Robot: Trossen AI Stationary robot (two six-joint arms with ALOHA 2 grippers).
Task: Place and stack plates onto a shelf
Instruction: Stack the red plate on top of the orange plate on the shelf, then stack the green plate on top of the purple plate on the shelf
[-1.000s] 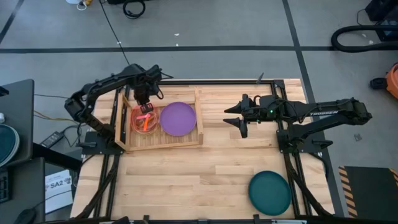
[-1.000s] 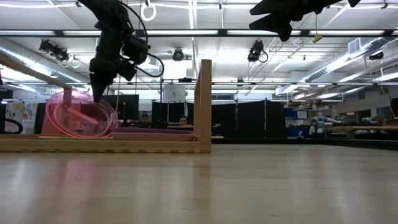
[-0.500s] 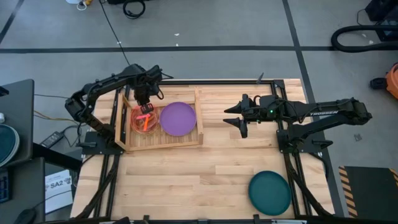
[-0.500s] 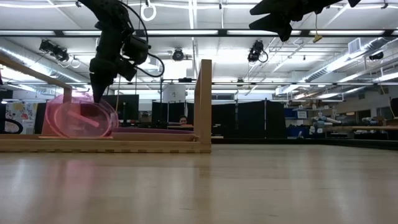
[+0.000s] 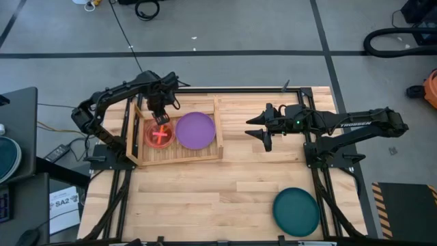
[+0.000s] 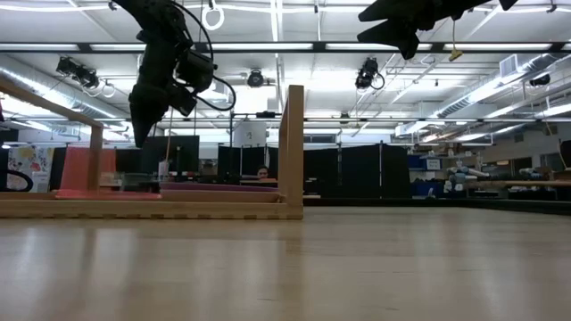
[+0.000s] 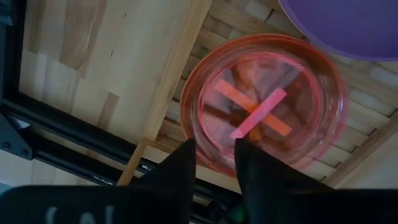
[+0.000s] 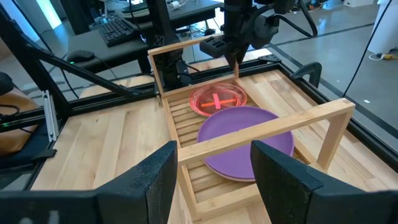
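Pink plate (image 7: 264, 102) flat below parted left fingers (image 7: 180, 171).

Shelf (image 5: 179, 156) rails fence 3 plates (image 5: 196, 130).

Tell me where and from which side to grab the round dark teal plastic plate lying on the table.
Grip the dark teal plate at its raised rim, coming from above with one finger inside and one outside. It lies flat on the plank table, so there is probably no gap beneath it. The edge nearest the open right gripper looks easiest, with bare table around it.
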